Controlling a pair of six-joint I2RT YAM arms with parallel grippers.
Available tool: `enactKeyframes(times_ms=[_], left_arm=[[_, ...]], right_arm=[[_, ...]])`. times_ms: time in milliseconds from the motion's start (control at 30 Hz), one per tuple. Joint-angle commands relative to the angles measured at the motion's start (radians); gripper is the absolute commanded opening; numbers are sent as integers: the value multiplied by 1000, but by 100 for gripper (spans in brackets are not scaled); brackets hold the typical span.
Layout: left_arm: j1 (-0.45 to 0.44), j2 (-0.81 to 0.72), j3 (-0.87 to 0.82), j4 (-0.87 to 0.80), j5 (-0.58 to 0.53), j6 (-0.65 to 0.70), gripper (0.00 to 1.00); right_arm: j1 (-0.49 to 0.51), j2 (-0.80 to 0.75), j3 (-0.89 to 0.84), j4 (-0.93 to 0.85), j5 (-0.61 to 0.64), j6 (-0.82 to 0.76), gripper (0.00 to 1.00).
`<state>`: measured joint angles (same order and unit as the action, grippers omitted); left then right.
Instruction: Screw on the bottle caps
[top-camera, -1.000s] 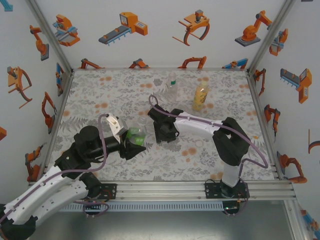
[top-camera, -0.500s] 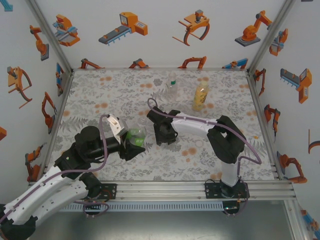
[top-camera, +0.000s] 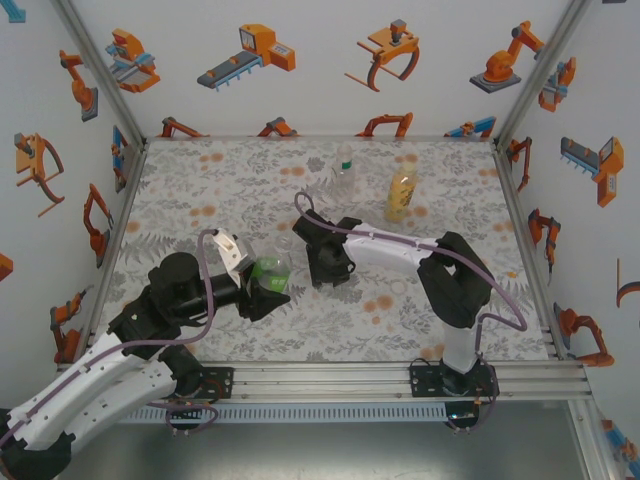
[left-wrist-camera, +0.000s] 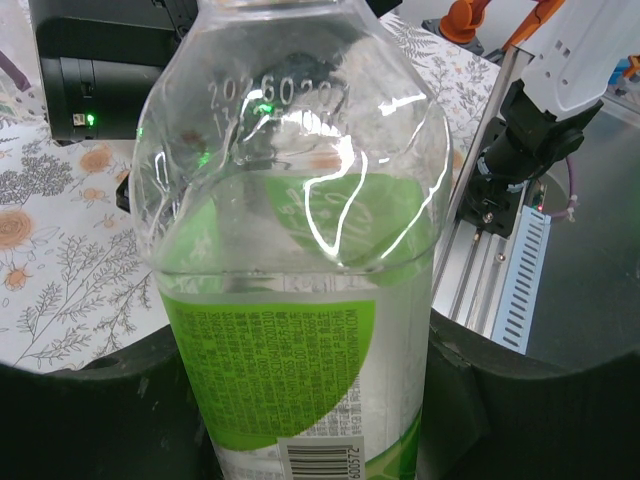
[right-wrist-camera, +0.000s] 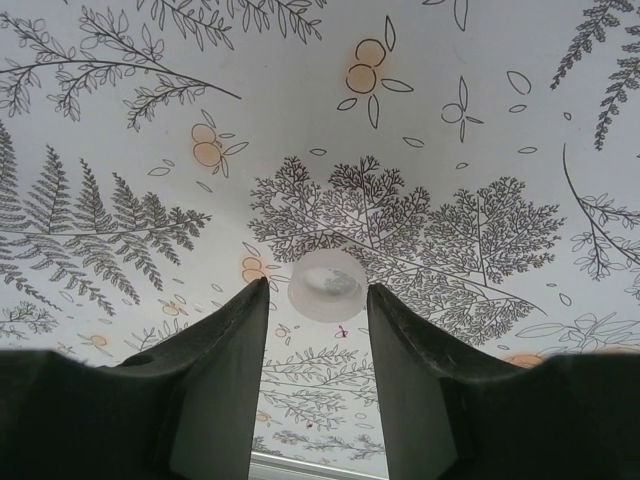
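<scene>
Left jaws around green-label bottle (left-wrist-camera: 300, 330), "2026" stamp on its shoulder

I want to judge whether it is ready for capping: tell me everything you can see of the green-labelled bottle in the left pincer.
The green-labelled bottle is thin, clear plastic with a rounded shoulder bearing embossed digits, a bright green printed label and a barcode low down. The left pincer is shut on its body, one dark finger each side. Whether its mouth is capped cannot be told.
</scene>
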<state>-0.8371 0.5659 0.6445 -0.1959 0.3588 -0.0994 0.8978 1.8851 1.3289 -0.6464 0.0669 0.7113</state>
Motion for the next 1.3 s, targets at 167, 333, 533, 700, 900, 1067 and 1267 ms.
enactKeyframes(times_ms=[167,333,533,700,900,1067,1267], left_arm=[[4,-11,-10,8,-1,-2,0],[4,-14,-11,7,-1,-2,0],[4,-14,-16,9,-3,-4,0],[4,-11,-20,18,-1,-6,0],[4,-8,-18,23,0,-6,0],[4,-3,-17,26,0,-8,0],[4,-4,-17,24,1,-8,0]], right_arm=[[10,-6,12,-16,-22,18,43],[15,9,9,-15,-29,20,42],[20,20,9,-26,-24,22,42],[21,23,9,-41,-16,21,42],[22,11,15,-50,-4,19,42],[22,4,24,-69,21,14,42],[21,20,15,-52,2,15,42]])
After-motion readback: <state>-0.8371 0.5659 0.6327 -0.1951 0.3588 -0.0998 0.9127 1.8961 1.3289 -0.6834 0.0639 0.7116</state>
